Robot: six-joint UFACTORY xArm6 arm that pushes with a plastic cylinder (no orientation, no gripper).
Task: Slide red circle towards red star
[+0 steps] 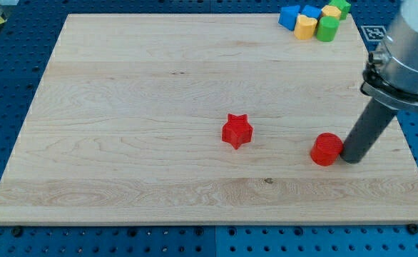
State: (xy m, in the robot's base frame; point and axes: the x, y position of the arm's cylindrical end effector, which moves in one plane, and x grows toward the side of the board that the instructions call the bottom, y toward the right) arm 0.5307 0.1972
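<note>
One red circle (327, 149), round, no long axis, touches my tip (349, 158); red star (237, 131) lies left.

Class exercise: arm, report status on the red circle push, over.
My tip sits against the red circle, on its right in the view. Red star lies apart to the view's left. Nothing between them. Over.

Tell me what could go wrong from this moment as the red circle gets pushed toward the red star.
1. My tip sits at the red circle's right edge, slightly lower in the view; an off-centre push may make the round block roll off sideways and miss the red star.
2. The star lies up and to the left of the circle, so a straight leftward push would probably pass below it.
3. Pushing too far could knock the star away.
</note>
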